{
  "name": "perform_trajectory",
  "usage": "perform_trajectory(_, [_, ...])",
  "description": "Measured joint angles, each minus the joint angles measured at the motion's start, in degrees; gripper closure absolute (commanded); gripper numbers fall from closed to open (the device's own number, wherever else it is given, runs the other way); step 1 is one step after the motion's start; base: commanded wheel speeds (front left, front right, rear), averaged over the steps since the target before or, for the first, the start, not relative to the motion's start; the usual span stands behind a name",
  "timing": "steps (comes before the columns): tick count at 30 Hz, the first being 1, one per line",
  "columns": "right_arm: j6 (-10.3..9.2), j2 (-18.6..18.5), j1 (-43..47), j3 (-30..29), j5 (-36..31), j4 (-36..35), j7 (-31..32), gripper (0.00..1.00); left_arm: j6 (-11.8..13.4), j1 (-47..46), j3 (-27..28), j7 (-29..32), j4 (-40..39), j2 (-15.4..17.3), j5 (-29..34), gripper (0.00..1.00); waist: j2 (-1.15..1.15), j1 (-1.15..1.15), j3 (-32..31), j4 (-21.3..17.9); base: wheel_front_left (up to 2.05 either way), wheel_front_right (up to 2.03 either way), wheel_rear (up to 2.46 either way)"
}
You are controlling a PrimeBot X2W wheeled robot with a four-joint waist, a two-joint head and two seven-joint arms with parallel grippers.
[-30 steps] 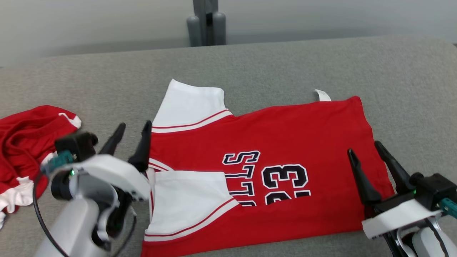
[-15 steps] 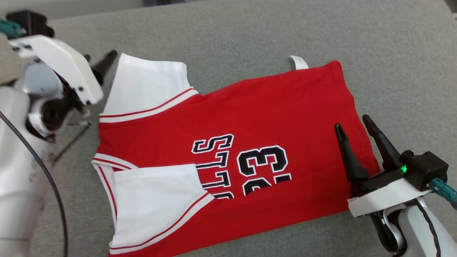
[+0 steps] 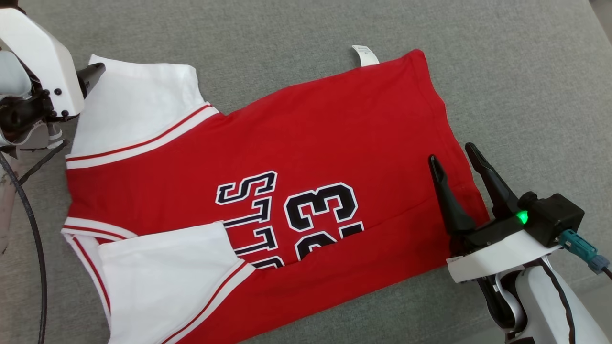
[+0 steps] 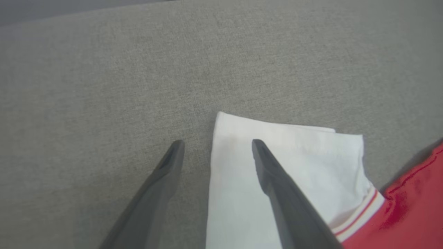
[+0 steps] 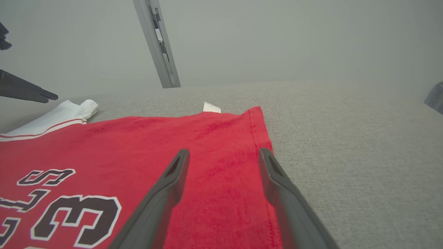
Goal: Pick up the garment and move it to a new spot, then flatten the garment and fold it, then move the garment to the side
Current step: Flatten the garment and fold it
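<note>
The garment (image 3: 296, 143) is a red jersey with white sleeves and a black "23", lying flat on the grey surface. My left gripper (image 4: 217, 141) is open and straddles the outer edge of the far white sleeve (image 4: 287, 155), one finger over the cloth and one over bare surface. In the head view one of its fingers (image 3: 93, 74) pokes out at that sleeve's corner. My right gripper (image 3: 452, 153) is open over the jersey's hem near the right edge; in the right wrist view (image 5: 223, 151) red cloth shows between its fingers. Neither holds anything.
A white label (image 3: 365, 55) sticks out at the hem's far corner. The grey fabric surface (image 3: 526, 71) stretches beyond the hem to the right. A metal post (image 5: 157, 45) stands behind the surface. My left arm's finger (image 5: 27, 91) shows at the right wrist view's left.
The head camera has tilted down, and the red pile at the left has left the picture. My left gripper has gone from beside the collar to the far sleeve's corner. The right gripper stays at the hem.
</note>
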Motion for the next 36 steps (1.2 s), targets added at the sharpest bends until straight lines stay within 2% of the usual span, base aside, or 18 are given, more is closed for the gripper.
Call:
perform_trajectory(11, [0.00, 0.60, -0.98, -0.43, 0.01, -0.24, 0.00, 0.00, -0.09, -1.31, -0.85, -0.20, 1.49, 1.53, 1.29, 0.02, 0.00, 0.00, 2.62, -1.82, 0.00, 0.00, 0.00])
perform_trajectory(12, [0.00, 0.60, -1.13, -0.48, 0.01, -0.23, 0.01, 0.00, -0.12, -1.32, -0.94, -0.10, 1.56, 1.62, 1.34, 0.18, 0.00, 0.00, 2.64, -1.81, 0.00, 0.00, 0.00])
perform_trajectory(13, [0.00, 0.58, -1.29, -0.58, 0.01, -0.16, 0.01, 0.00, -0.27, -1.35, -0.99, -0.20, 1.63, 1.70, 1.43, 0.47, 0.00, 0.00, 2.64, -1.80, 0.00, 0.00, 0.00])
perform_trajectory(14, [0.00, 0.57, -1.41, -0.73, 0.02, -0.12, 0.01, 0.00, -0.27, -1.37, -0.96, -0.18, 1.76, 1.75, 1.41, 0.65, 0.00, 0.00, 2.64, -1.77, 0.00, 0.00, 0.00])
perform_trajectory(15, [0.00, 0.56, -1.62, -0.85, 0.01, 0.01, 0.00, 0.00, -0.34, -1.42, -0.89, -0.05, 1.88, 1.74, 1.13, 1.00, 0.00, 0.00, 2.66, -1.71, 0.00, 0.00, 0.00])
perform_trajectory(19, [0.00, 0.63, -2.94, -1.09, 0.02, 0.97, 0.01, 0.00, -1.00, -1.64, -1.13, -0.19, 1.68, 1.75, 1.14, 1.00, 0.00, 0.00, 2.71, -1.51, 0.00, 0.00, 0.00])
perform_trajectory(23, [0.00, 0.51, -6.93, 0.85, 0.41, 7.62, 1.38, 0.00, -1.80, -1.70, -1.23, -0.23, 1.64, 1.90, 0.97, 1.00, 0.00, 0.00, 2.54, -1.40, 0.00, 0.00, 0.00])
perform_trajectory(30, [0.00, 1.86, -22.26, -1.92, -0.09, 18.23, 20.15, 0.00, -3.13, -2.71, -1.94, -0.49, -0.16, 1.03, 0.58, 1.00, 0.00, 0.00, 2.53, -0.59, 0.00, 0.00, 0.00])
perform_trajectory(36, [0.00, 2.01, -33.64, -3.81, -4.24, 24.46, 34.88, 0.00, -3.86, -3.14, -2.64, 0.12, -1.79, 0.78, 0.29, 1.00, 0.00, 0.00, 3.11, 0.78, 0.00, 0.00, 0.00])
